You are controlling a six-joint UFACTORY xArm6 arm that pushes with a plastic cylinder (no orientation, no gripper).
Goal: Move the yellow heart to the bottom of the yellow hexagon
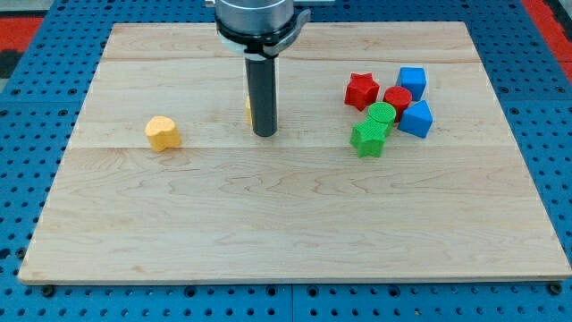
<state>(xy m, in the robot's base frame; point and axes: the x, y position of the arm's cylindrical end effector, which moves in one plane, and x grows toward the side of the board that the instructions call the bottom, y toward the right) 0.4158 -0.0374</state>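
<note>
**Yellow heart well to the view's left of my tip, push not yet begun**

Camera view: the yellow heart (pixel 163 132) lies on the wooden board (pixel 295 233) well off to the view's left of my tip (pixel 264 134), at about the same height in the view. Nothing touches it. I take this block for the heart by its lobed outline, though at this size it may be otherwise. A thin yellow sliver shows just to the view's upper left of my tip, mostly hidden by the rod. I judge it to be the yellow hexagon (pixel 248 109).

The tool is a bare rod with nothing to spread or pinch and carries nothing. Whether it touches the sliver I cannot tell.

Far to the view's right of my tip, a red star (pixel 361 90), a red cylinder (pixel 398 98), two blue blocks (pixel 412 82) (pixel 416 118), a green cylinder (pixel 382 114) and a green star (pixel 368 139) are bunched together, out of the way.

Step in hand, as I judge it: the approach. The next move calls for bringing my tip round to the heart's far side, the view's left, without nudging the hexagon. The push then runs toward the view's right, ending just below the hexagon.

The heart looks a little wider than tall, so its long axis runs roughly left to right in the view; which way its point faces I cannot tell
</note>
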